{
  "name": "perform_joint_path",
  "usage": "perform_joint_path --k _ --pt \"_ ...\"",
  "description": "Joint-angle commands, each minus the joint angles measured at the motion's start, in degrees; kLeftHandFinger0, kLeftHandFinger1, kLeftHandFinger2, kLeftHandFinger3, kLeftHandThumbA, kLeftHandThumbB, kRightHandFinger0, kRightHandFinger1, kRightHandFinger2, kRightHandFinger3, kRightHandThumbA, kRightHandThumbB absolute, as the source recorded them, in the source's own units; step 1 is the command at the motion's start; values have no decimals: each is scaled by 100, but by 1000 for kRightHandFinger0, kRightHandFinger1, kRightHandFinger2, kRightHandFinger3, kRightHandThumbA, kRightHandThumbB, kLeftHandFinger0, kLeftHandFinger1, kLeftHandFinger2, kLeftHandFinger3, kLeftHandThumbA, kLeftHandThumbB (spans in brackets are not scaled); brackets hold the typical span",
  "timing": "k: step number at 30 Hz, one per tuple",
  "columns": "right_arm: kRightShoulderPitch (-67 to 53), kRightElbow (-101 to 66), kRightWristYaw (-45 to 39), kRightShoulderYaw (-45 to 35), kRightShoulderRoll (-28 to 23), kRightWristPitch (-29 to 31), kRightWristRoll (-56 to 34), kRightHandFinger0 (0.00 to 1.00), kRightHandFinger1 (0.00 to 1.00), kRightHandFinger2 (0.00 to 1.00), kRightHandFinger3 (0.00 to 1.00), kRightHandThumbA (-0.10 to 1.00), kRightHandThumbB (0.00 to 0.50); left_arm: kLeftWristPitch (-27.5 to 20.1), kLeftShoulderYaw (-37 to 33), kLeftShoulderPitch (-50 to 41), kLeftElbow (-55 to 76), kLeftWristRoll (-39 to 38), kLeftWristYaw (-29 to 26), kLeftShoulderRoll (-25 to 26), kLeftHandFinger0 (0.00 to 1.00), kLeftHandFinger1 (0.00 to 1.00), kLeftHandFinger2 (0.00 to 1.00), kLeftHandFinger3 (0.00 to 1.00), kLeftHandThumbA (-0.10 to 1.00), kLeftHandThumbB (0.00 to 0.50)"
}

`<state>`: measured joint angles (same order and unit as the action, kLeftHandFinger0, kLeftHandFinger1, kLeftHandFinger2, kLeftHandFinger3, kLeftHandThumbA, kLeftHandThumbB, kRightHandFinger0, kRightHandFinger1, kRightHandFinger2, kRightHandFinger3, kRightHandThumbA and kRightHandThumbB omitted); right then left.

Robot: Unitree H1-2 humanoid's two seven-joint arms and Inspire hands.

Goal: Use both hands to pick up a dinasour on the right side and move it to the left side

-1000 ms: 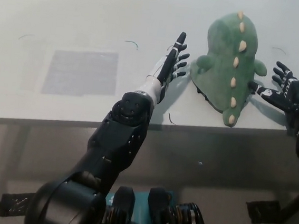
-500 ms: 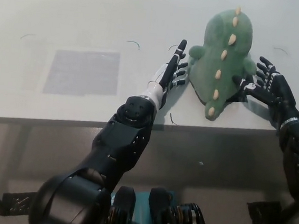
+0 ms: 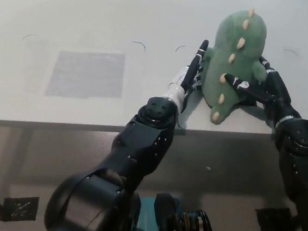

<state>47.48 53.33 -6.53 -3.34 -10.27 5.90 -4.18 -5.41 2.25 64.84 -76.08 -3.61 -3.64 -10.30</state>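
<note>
Now the green plush dinosaur [image 3: 233,57] with its row of cream spikes sits near the front edge of the white tabletop [image 3: 86,21], over on the right side, pressed between both hands. The left hand [image 3: 192,74] lies flat against the toy's left flank, its fingers stretched out straight and close together, pointing away from the robot. The right hand [image 3: 260,87] comes in from the other side, fingers spread, one of them reaching across the front of the toy by a spike while the rest cup its right flank. Neither hand wraps fully around it; the toy is squeezed between them. The dinosaur's tail end points toward the table edge. To the left, well apart from the toy, a pale grey rectangular patch [image 3: 86,74] marks the tabletop.
</note>
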Motion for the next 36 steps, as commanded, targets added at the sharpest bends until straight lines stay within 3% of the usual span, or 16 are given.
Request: perform_joint_path --k 1,4,9,13,26,31,36 --pt "354 -214 4 -47 252 407 -124 1000 1000 1000 1000 1000 307 12 2 504 30 -67 261 -369 1000 1000 1000 1000 1000 300" --pt "405 -159 25 -100 283 446 -136 1000 1000 1000 1000 1000 314 -111 80 527 11 -140 330 -407 1000 1000 1000 1000 1000 285" --pt "382 -276 9 -114 259 467 -131 1000 1000 1000 1000 1000 290 -49 -33 565 21 -19 321 -381 1000 1000 1000 1000 1000 329" --pt "451 -272 30 -115 240 447 -99 1000 1000 1000 1000 1000 279 -59 -11 639 -37 -44 336 -337 1000 1000 1000 1000 1000 333" --pt "495 -115 84 -55 333 511 -33 1000 1000 1000 1000 1000 240 -142 75 545 -61 -128 399 -246 1000 1000 1000 1000 1000 304" --pt "542 -12 219 25 365 545 107 1000 1000 1000 1000 1000 190 -159 104 511 -76 -149 440 -215 1000 1000 1000 1000 1000 314" --pt "564 217 417 132 495 465 250 1000 1000 1000 1000 1000 185 -359 53 314 -47 -121 586 -119 1000 1000 1000 1000 1000 273"
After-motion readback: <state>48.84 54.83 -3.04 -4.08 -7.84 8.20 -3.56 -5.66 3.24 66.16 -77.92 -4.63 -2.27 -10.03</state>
